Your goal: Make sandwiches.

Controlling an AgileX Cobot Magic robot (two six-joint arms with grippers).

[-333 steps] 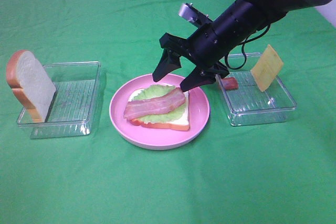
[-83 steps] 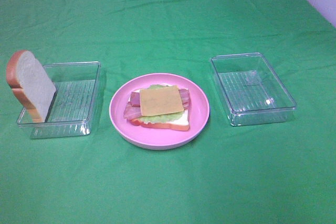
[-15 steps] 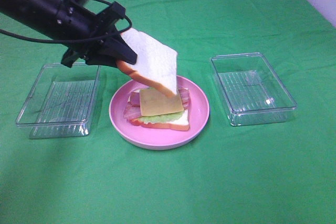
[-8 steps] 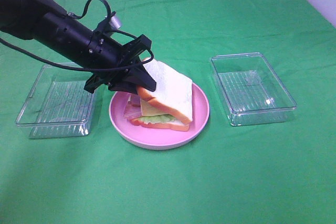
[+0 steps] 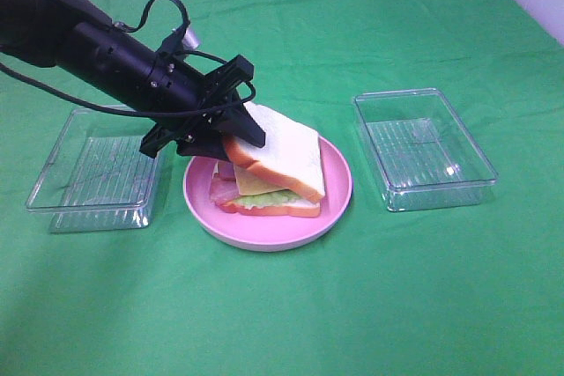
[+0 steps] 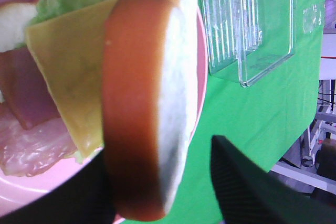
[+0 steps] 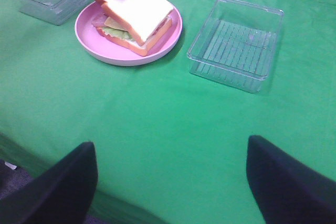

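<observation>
The sandwich sits on a round pink plate in the middle of the green table. At the bottom is a slice of bread, then green lettuce, pink bacon and a yellow cheese square. The top bread slice lies tilted on the stack, with its crust end lifted up on the side where the left gripper is.

The left gripper is right at that lifted end. One finger is on each side of the slice. The gripper is part open, but I cannot tell if it still grips the bread.

The right gripper is wide open, holding nothing, well away from the plate.

A clear box is on one side of the plate and another clear box on the other.
</observation>
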